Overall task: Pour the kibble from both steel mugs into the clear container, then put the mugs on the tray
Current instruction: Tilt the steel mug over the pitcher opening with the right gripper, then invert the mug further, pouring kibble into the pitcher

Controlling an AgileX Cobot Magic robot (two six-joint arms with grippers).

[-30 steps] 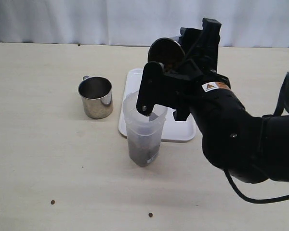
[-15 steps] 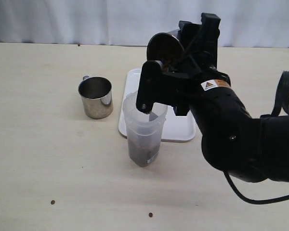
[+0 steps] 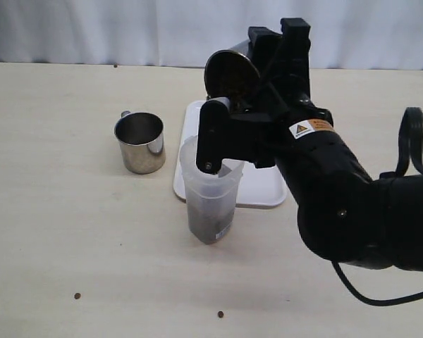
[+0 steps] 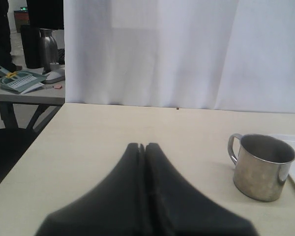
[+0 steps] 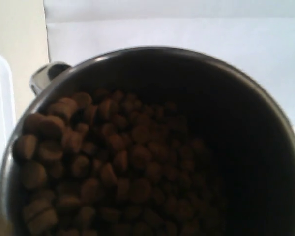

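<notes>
A steel mug is held tipped in the right gripper, apparently clamped, though the contact is hidden. Kibble is seen inside it, above the clear container set at the tray. The left gripper is pressed together, empty, near the second mug.

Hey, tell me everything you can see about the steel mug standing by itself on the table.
The mug is a short, shiny steel cylinder with a loop handle on its back-left side in the exterior view. It stands upright on the table, mouth up, and looks dark inside. In that view it sits left of the tray and the clear container, near them but apart. Only the table touches it.
</notes>
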